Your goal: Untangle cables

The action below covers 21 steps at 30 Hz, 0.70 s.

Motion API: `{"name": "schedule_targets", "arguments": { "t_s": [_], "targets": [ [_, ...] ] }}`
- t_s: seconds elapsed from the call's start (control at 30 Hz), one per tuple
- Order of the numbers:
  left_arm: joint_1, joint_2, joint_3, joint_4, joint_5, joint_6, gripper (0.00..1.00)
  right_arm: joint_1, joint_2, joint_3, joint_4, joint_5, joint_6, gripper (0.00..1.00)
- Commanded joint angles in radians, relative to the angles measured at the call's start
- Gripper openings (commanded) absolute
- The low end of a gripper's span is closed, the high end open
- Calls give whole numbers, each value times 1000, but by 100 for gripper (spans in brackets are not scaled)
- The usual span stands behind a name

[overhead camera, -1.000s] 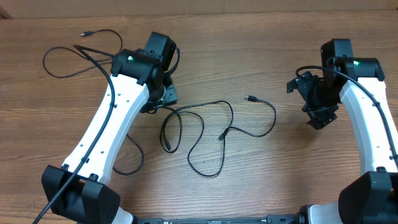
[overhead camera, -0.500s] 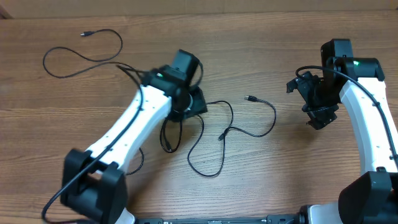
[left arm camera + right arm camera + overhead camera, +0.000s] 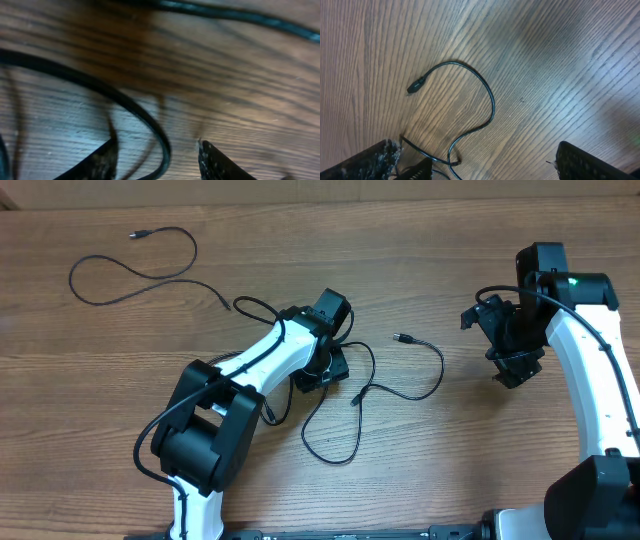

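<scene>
One thin black cable (image 3: 192,248) lies alone at the far left, its plug (image 3: 137,235) at the back. More cables (image 3: 440,366) lie looped and crossed in the middle, with one plug (image 3: 402,337) pointing left and a loop (image 3: 331,459) toward the front. My left gripper (image 3: 322,370) is low over the left part of this bunch. In the left wrist view it (image 3: 156,149) is open, with a cable strand (image 3: 125,102) curving between its fingertips. My right gripper (image 3: 513,370) is open and empty, right of the bunch. Its wrist view (image 3: 477,146) shows the plug end (image 3: 415,86).
The wooden table (image 3: 450,470) extends all around. My left arm's white links (image 3: 250,370) stretch diagonally from the front left over part of the middle cables. A thick black arm wire (image 3: 250,305) arcs behind the left wrist.
My left arm has swung from the left side to the middle, and its gripper is now down over the crossed cables. The right arm has not moved.
</scene>
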Motion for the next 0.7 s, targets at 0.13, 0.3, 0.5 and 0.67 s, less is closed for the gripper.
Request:
{"name": "schedule_targets", "arguments": {
  "t_s": [0.13,0.3,0.5,0.67],
  "targets": [
    [2,17,-6,3,-22,-17,13,-2,-9,17,0,2,-3,100],
    [2,15,35,-46,101,132,4,-2,-9,17,0,2,-4,100],
    [5,14,269,-388,86,153,4,-2,-9,17,0,2,-4,100],
    [10,14,558,-630,85,234,4,-2,-9,17,0,2,-4,100]
  ]
}}
